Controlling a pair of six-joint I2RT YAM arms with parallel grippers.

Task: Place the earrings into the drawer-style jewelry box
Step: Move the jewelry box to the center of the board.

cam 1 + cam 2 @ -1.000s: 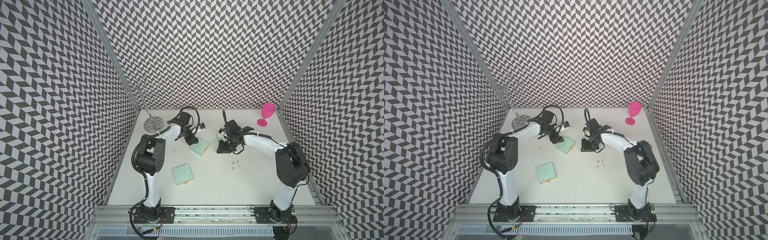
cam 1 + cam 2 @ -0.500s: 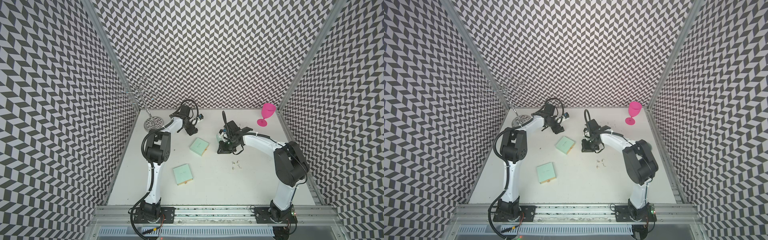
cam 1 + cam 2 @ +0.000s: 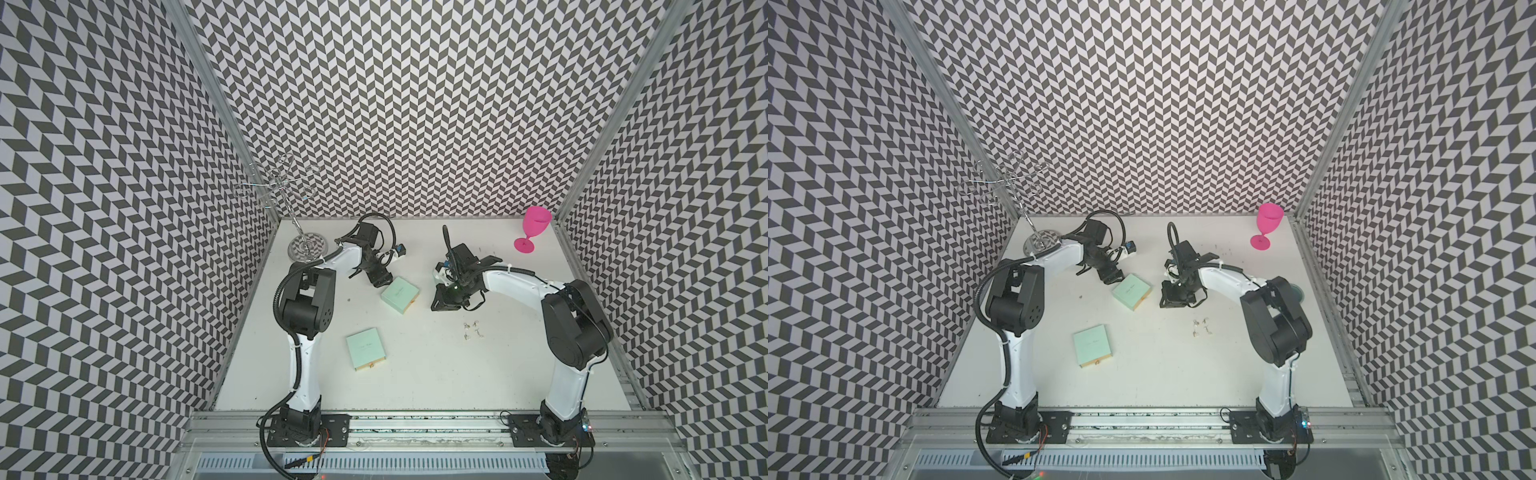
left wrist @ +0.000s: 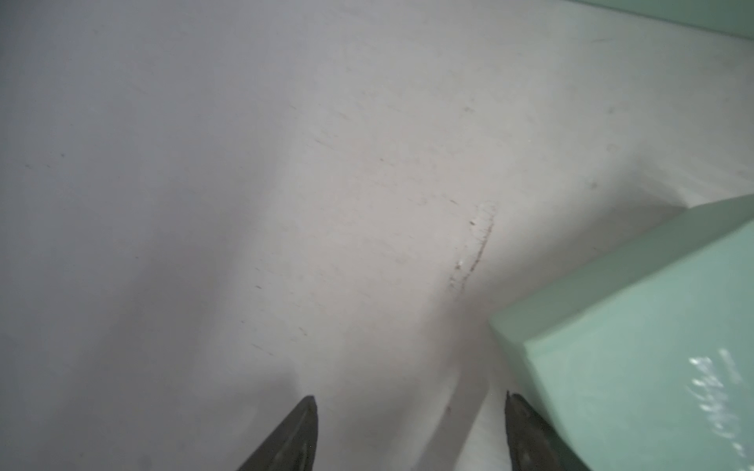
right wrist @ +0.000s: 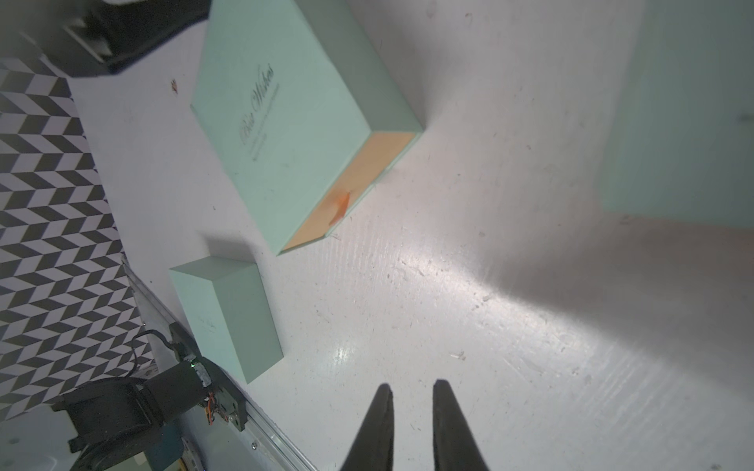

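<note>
Two mint drawer-style jewelry boxes lie on the white table, and a third mint box is mostly hidden behind my right gripper. One box (image 3: 400, 295) (image 3: 1131, 292) (image 5: 293, 122) is in the middle, its orange drawer end facing front right. Another box (image 3: 367, 348) (image 3: 1093, 345) (image 5: 228, 314) lies nearer the front. Several tiny silvery earrings (image 3: 473, 330) (image 3: 1201, 327) lie loose to the right. My left gripper (image 3: 380, 279) (image 4: 411, 395) is open and empty, with one finger beside the middle box's (image 4: 653, 346) far corner. My right gripper (image 3: 444, 301) (image 5: 412, 385) hovers low between that box and the earrings, with a narrow gap between its jaws and nothing in it.
A pink goblet (image 3: 534, 228) stands at the back right corner. A wire stand (image 3: 305, 245) on a round base stands at the back left, just behind my left arm. Patterned walls close three sides, and a metal rail (image 3: 415, 428) runs along the front.
My left gripper drew back toward the rear wall, then came forward again to the middle box's corner, its jaws narrowing. The right arm has barely moved.
</note>
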